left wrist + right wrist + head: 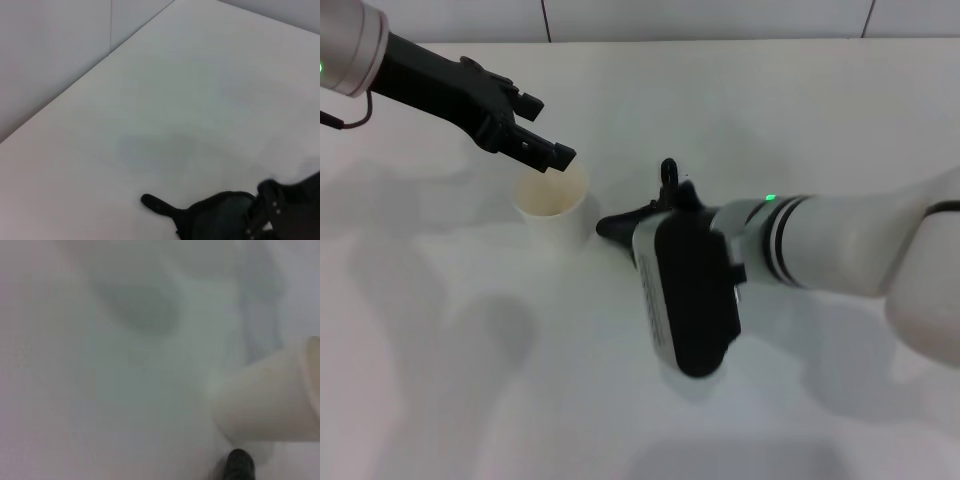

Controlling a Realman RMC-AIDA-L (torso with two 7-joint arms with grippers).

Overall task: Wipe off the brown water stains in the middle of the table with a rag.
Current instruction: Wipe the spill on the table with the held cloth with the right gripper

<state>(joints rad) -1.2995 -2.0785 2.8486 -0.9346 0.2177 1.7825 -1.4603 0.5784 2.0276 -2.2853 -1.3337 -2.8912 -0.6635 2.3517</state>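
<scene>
My right gripper [638,222] is low over the middle of the white table [440,380], just right of a paper cup. It is shut on the dark rag [220,216], which bunches under it with a thin dark tail lying on the tabletop. In the head view only a dark corner of the rag [612,226] shows past the wrist. The brown water stains are hidden. My left gripper [548,130] reaches in from the far left and hangs open over the cup's far rim, holding nothing.
A white paper cup [552,205] stands upright between the two grippers and looks empty; the same cup [270,395] shows close by at the right edge of the right wrist view. A tiled wall [55,55] borders the table's far edge.
</scene>
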